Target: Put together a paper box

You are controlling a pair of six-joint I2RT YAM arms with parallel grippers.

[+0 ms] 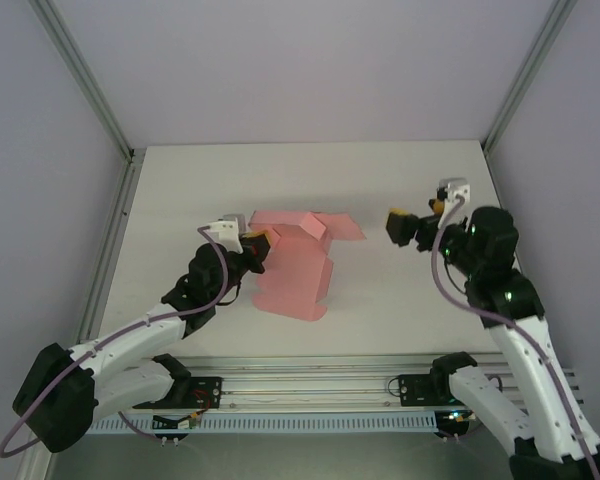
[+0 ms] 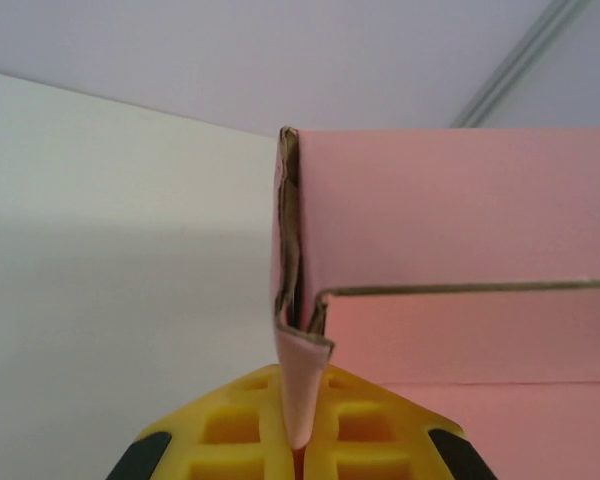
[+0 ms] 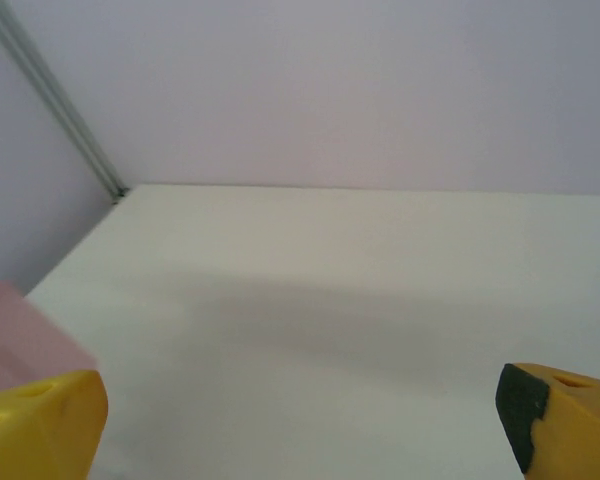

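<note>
At the left edge of the pale pink thin-card paper box, the left gripper pinches 1 flap tight; right of it, the right gripper gapes empty. Assembly looks about half done.

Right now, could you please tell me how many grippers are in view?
2. The left gripper is shut on a left-edge flap of the paper box; the right gripper is open, apart to its right.
</note>
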